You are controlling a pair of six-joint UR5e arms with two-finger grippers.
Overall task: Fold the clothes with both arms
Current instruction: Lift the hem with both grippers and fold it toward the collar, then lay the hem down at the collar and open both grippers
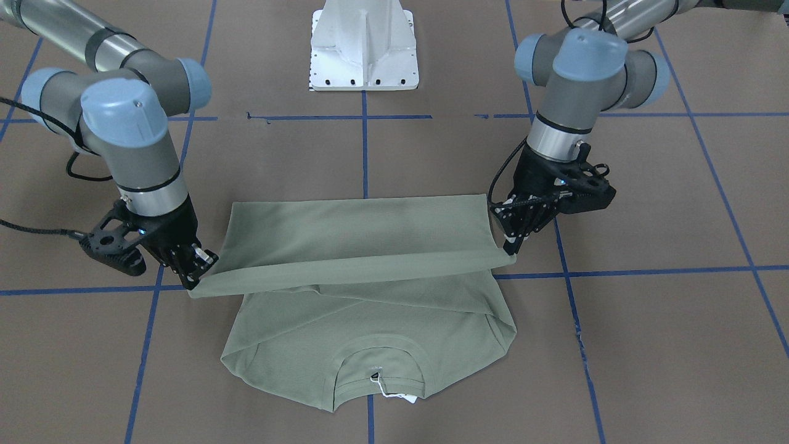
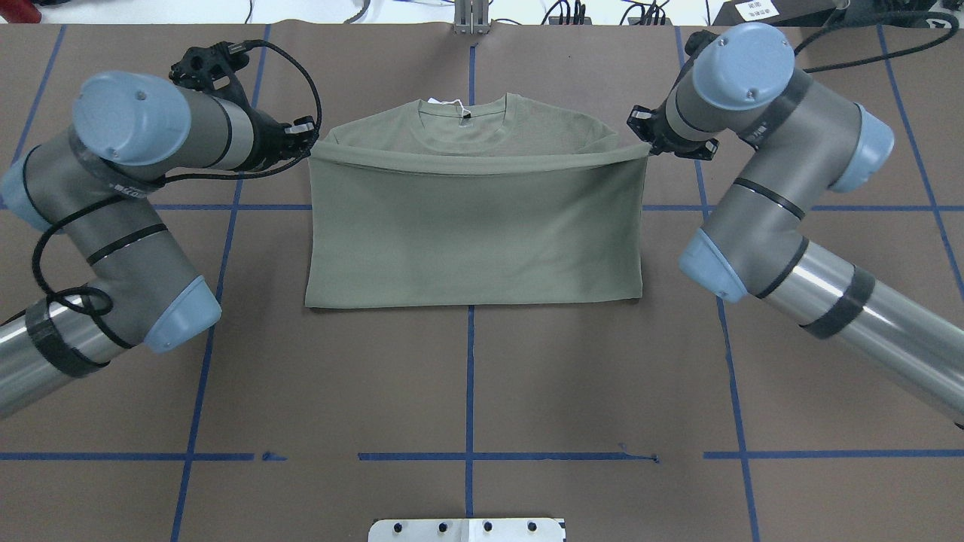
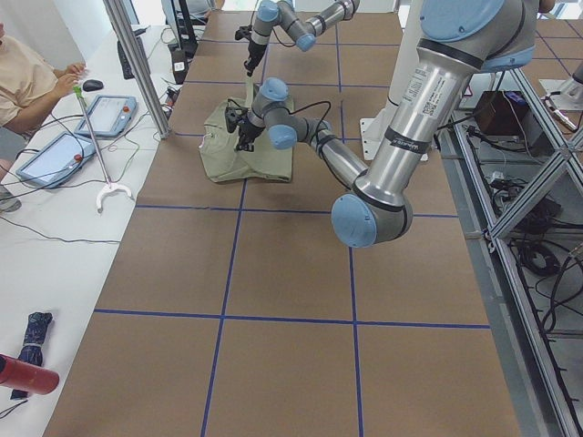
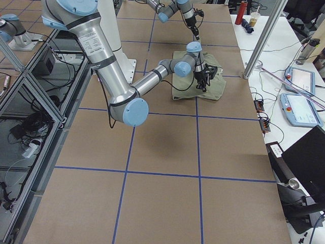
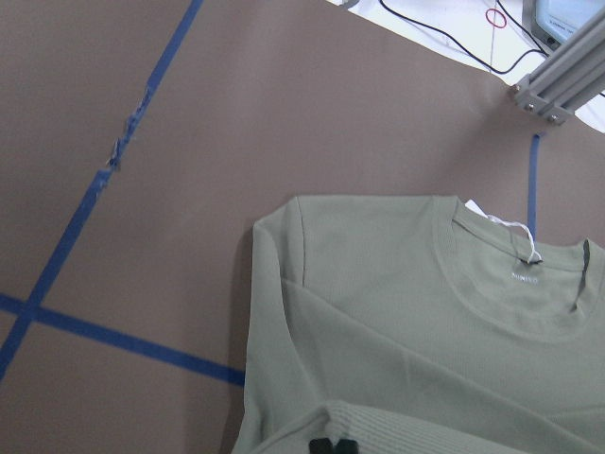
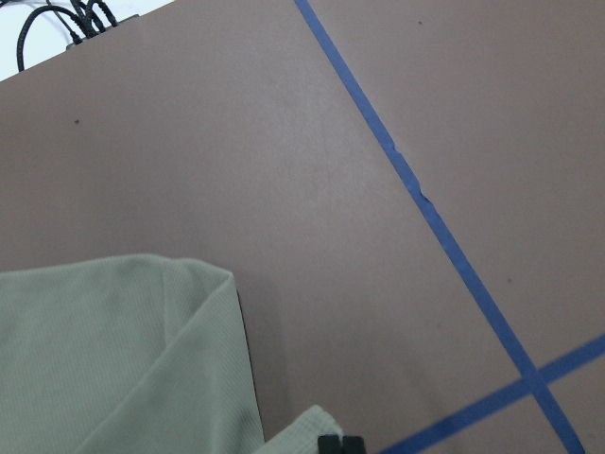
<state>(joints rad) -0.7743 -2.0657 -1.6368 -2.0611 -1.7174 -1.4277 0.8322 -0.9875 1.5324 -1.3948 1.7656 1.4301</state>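
Exterior front-facing view: left gripper (image 1: 510, 248) and right gripper (image 1: 196, 281) each clamp a hem corner of the sage-green knit shirt (image 1: 370, 237), stretching a taut rectangular panel.

Matt sage-green knit shirt (image 1: 370, 234), finely ribbed cloth, with a white tag (image 1: 400, 396). Worktop (image 2: 339, 376) is matt brown paper crossed by blue tape (image 2: 469, 376). Left arm (image 2: 113, 248) and right arm (image 2: 783, 226) are satin silver metal tubes with smooth light-blue caps. Left gripper (image 1: 513, 245) and right gripper (image 1: 196, 279) are matt black plastic. Base (image 1: 363, 49) is glossy white painted metal.
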